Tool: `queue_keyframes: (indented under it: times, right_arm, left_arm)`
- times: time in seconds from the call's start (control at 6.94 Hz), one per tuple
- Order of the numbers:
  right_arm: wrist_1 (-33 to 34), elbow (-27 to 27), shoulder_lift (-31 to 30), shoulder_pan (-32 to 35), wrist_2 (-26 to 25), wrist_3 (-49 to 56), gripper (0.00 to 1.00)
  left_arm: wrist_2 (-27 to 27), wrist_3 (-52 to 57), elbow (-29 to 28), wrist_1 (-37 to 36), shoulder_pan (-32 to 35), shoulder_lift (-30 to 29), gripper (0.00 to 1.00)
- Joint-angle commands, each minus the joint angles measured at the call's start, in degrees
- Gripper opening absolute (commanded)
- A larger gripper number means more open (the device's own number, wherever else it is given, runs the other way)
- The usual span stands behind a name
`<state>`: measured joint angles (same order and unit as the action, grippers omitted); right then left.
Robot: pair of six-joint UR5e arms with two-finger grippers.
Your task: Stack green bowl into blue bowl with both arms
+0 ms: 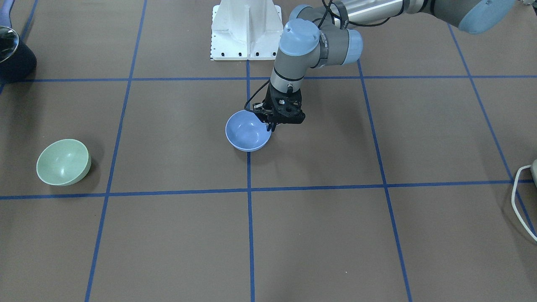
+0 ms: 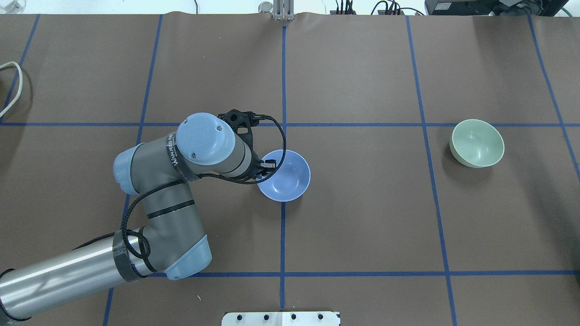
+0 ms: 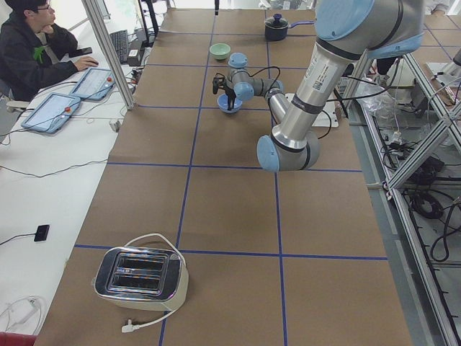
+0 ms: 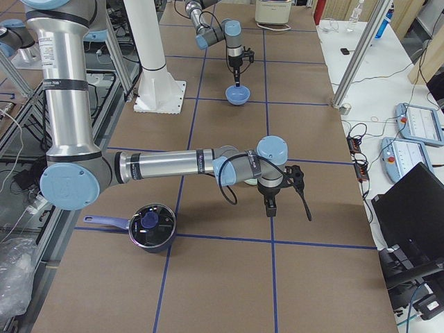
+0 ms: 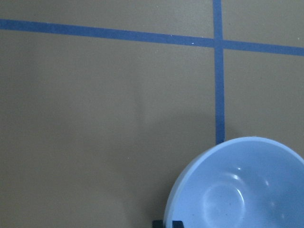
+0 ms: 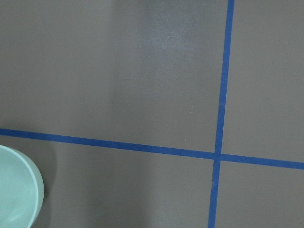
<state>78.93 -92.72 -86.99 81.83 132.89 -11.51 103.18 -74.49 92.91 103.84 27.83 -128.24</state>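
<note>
The blue bowl (image 1: 245, 133) sits at the table's middle, on a blue tape line; it also shows in the overhead view (image 2: 287, 177) and the left wrist view (image 5: 237, 190). My left gripper (image 1: 272, 126) points down, shut on the rim of the blue bowl on the robot's left (image 2: 265, 166). The green bowl (image 1: 63, 162) stands alone far off on the robot's right (image 2: 476, 143); its edge shows in the right wrist view (image 6: 16, 187). My right gripper (image 4: 269, 207) shows only in the exterior right view, hanging near the green bowl; I cannot tell whether it is open or shut.
A dark lidded pot (image 4: 149, 227) stands near the table's right end. A toaster (image 3: 140, 274) with a white cable (image 2: 11, 86) is at the left end. The white base stand (image 1: 245, 29) is at the robot's edge. An operator (image 3: 32, 43) sits beside the table.
</note>
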Motion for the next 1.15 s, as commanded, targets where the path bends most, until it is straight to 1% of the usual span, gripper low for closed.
queue_keyframes:
  times: [0.0,0.14,0.29,0.43,0.58,0.72,0.86,1.01]
  right_arm:
    - [-0.09,0.0,-0.02,0.0,0.0,0.0,1.0]
    - [-0.09,-0.09,-0.02,0.0,0.09,0.0,1.0]
    - [-0.09,0.0,-0.02,-0.09,0.09,0.08,1.0]
    - [-0.18,-0.17,-0.02,-0.61,0.17,0.08,1.0]
    - [-2.44,-0.35,-0.11,-2.18,0.18,0.0,1.0]
    - [-6.03,0.0,-0.72,-3.07,0.26,0.0,1.0]
    - [-7.37,-0.44,-0.2,-5.25,0.18,-0.27,1.0]
    - [-7.38,-1.05,0.15,-5.54,0.18,-2.1,1.0]
  left_arm:
    - [-3.84,0.05,0.95,0.66,0.12,0.1,0.98]
    - [-2.82,0.13,2.7,3.28,3.52,0.18,0.98]
    - [7.2,1.26,3.06,2.87,8.77,0.88,0.98]
    - [17.48,5.63,3.93,2.78,15.87,4.02,0.98]
    - [21.15,12.8,6.47,2.6,20.9,9.01,0.98]
    - [21.62,21.49,8.32,1.73,25.39,15.41,0.98]
    - [21.8,31.15,8.77,1.63,28.48,20.52,0.98]
    - [23.71,37.16,8.69,1.63,32.69,24.75,0.98]
